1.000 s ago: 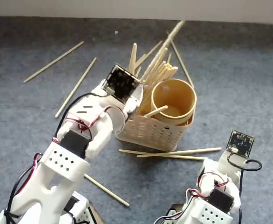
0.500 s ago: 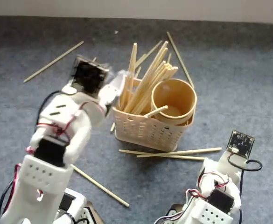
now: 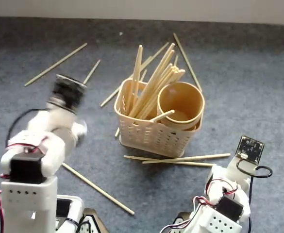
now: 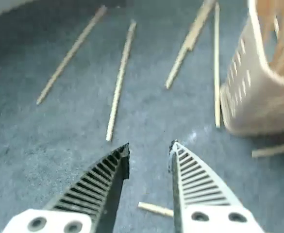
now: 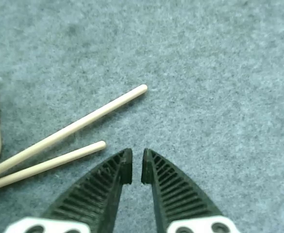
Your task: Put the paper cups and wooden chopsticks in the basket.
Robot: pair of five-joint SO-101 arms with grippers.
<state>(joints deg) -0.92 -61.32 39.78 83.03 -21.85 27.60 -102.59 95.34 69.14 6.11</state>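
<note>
Tabletop [image 3: 258, 87]: covered in grey-blue, short-pile, carpet-like fabric with a mottled texture. The same fabric lies directly under the left tool [image 4: 150, 144] and the right tool [image 5: 136, 151]. Far beyond both tools the fabric darkens into a band [image 3: 35, 26], then meets a pale, plain strip [image 3: 132, 8]; wall or edge undetermined. Lighting even; shadows soft.

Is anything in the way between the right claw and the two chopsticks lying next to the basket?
Nothing visible. Just bare carpet lies between the right gripper and the two chopsticks, whose ends lie close beside its tips.
</note>
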